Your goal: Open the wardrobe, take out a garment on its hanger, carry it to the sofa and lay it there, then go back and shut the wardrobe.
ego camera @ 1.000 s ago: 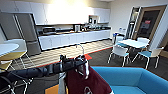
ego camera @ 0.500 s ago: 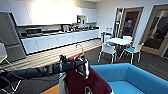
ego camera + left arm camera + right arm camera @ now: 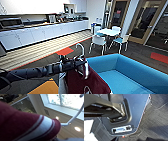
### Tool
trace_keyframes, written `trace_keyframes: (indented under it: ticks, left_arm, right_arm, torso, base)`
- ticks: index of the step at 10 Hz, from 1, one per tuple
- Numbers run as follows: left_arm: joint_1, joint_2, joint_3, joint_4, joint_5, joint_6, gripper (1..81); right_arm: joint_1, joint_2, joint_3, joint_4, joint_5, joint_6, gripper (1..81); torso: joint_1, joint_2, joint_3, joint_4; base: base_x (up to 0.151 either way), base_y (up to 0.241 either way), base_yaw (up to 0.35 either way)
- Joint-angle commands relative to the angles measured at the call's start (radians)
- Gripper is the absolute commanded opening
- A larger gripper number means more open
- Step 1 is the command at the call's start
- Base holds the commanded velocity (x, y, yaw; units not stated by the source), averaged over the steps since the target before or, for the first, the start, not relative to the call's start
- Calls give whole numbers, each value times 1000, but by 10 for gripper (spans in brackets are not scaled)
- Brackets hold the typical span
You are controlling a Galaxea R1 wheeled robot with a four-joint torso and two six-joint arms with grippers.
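Jaws of the left gripper [image 3: 83, 65] pinch the white hanger [image 3: 82, 53] carrying the dark red jacket [image 3: 86, 82] beside the blue sofa [image 3: 130, 72]; the right's cannot be told.

Support surface: dark carpeted floor [image 3: 140, 53] with red [image 3: 64, 51] and orange [image 3: 46, 88] patches. Standing directly on it: blue sofa [image 3: 130, 72] just beside the jaws, white table [image 3: 108, 32] with white chairs [image 3: 98, 41] well beyond them

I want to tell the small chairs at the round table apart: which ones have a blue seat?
The chair on the table's right, nearest the wooden door. Its seat is teal-blue; the chair in front, towards the sofa, has a blue seat too.
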Motion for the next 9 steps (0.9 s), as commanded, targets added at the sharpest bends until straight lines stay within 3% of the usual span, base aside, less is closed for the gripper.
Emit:
trace_keyframes:
  ticks: [1,9]
  left_arm:
    - [-176,-18,34,-20,-79,7,10]
    - [-159,-24,34,-14,-81,8,10]
  right_arm:
    - [13,-7,-1,-1,-47,-2,811]
    - [15,-4,0,-4,-49,-2,811]
  torso:
    - [0,0,1,0]
    - [0,0,-12,0]
  base:
    - [0,0,-303]
    - [0,0,-303]
